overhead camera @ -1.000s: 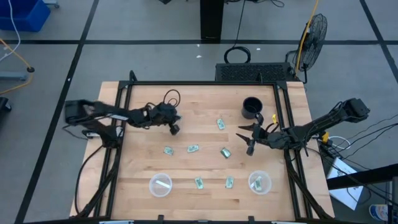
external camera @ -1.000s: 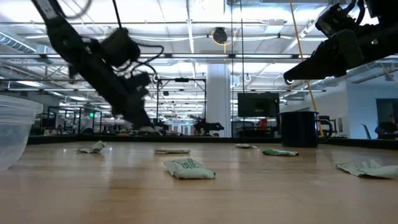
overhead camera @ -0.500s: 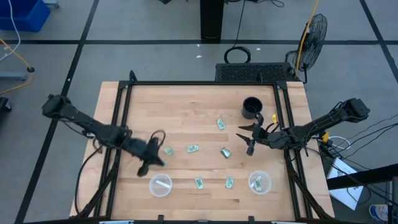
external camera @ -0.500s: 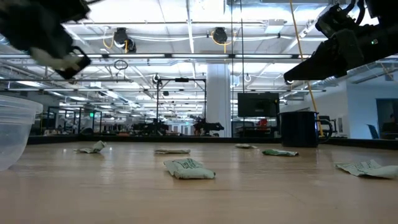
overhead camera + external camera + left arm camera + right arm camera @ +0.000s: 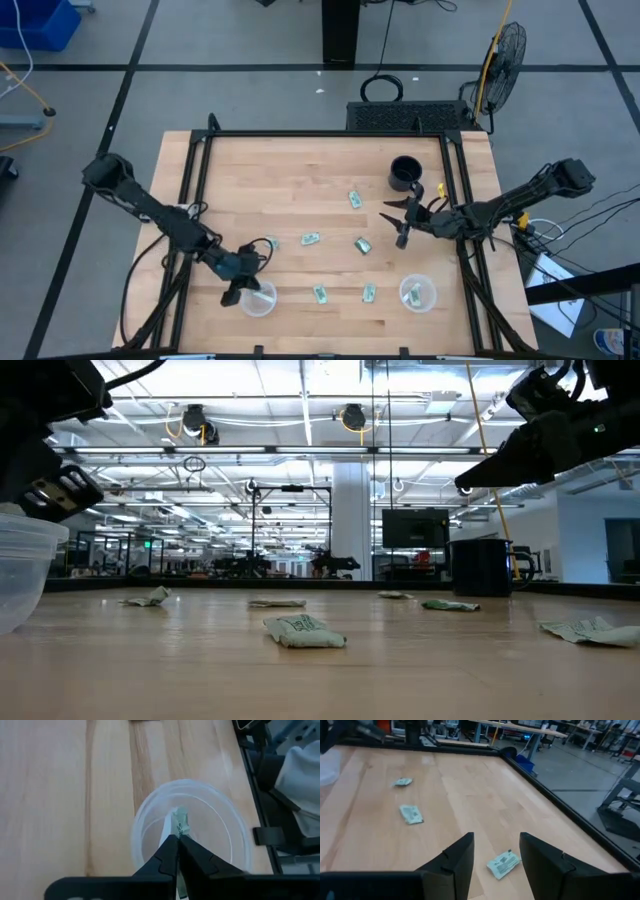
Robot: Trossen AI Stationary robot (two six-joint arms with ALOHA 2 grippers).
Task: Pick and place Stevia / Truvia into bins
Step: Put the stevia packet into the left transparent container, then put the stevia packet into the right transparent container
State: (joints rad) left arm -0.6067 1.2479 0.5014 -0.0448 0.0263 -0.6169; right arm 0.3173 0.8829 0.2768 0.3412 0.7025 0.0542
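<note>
Left gripper (image 5: pixel 243 282) over the near-left clear bin (image 5: pixel 258 297), fingers (image 5: pixel 167 855) pinched together on a green-and-white Stevia packet (image 5: pixel 180 824) — packet dangling from the tips above the bin's inside, seen in the left wrist view. White packet (image 5: pixel 262 296) already lying in that bin.

Right gripper (image 5: pixel 400 222) hovering at the table's right side, just in front of the black mug (image 5: pixel 404 174), fingers (image 5: pixel 456 860) part open, nothing held. One packet (image 5: pixel 504 863) on the wood just past its fingertips in the right wrist view.

Wooden table (image 5: pixel 290 170) — largest thing in play, black frame rails around it. Second clear bin (image 5: pixel 417 293) near the front right, with a green-white packet (image 5: pixel 413 293) inside.

Loose packets on the wood between the arms: one (image 5: pixel 354 199) near the mug, one (image 5: pixel 311 239) mid-table, one (image 5: pixel 362 245) just right of that, two toward the front edge (image 5: pixel 320 295) (image 5: pixel 368 293) between the bins. Another partly hidden beside the left gripper.

Low view: crumpled packet (image 5: pixel 304 630) in the foreground, left bin's wall (image 5: pixel 22 565) at the picture's edge.
</note>
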